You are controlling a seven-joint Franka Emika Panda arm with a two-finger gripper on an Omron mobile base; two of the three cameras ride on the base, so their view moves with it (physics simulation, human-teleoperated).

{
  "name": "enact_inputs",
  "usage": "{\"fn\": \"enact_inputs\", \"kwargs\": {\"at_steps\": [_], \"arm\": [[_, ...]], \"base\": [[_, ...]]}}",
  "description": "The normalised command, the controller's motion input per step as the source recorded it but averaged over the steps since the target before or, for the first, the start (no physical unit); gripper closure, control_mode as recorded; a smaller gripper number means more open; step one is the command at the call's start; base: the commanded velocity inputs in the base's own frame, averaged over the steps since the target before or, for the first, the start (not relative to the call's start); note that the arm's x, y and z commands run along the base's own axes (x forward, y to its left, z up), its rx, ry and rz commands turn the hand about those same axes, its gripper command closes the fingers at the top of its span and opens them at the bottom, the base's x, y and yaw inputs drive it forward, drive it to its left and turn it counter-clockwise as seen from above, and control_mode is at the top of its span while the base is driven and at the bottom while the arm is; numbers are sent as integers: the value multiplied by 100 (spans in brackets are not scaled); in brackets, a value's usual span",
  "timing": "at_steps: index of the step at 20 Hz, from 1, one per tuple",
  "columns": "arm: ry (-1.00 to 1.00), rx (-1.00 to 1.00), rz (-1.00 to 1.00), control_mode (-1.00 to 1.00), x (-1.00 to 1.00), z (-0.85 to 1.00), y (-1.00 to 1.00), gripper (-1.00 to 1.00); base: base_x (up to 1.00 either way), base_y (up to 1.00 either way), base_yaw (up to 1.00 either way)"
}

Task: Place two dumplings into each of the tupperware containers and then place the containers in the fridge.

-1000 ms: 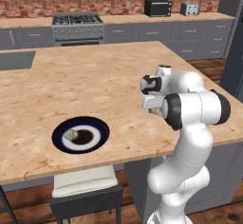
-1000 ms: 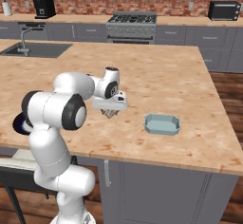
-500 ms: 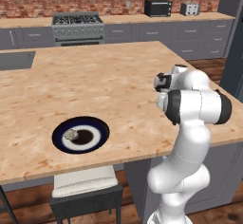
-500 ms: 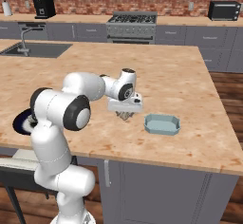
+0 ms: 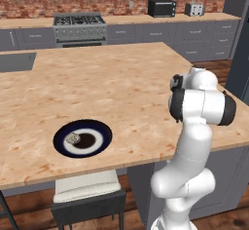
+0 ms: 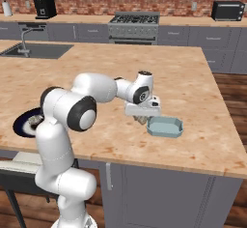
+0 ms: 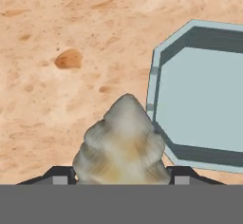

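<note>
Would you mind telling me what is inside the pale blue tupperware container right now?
Nothing shows inside the pale blue container: its floor looks bare. The held dumpling covers a bit of its near corner. The gripper carries that dumpling just beside the rim.

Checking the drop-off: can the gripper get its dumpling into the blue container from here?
Probably yes. The gripper, shut on a dumpling, hangs just beside the blue container, whose inside looks empty, with only bare counter between.

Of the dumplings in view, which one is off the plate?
The dumpling held between the fingers, just beside the empty blue container. The other dumpling lies on the dark blue plate at the counter's near edge.
</note>
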Motion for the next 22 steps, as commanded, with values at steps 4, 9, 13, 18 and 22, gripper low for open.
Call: {"fn": "enact_inputs", "kwargs": {"at_steps": [4,9,13,18,22], "arm": [[0,0,-1,-100,0,0,-67,100],[0,0,0,-100,14,-4,-29,100],[0,0,0,-100,25,-20,-10,100],[0,0,0,-100,25,-28,-17,100],[0,0,0,-100,17,-25,-14,100]], "base": [[0,0,0],[0,0,0],[0,0,0],[0,0,0],[0,0,0]]}}
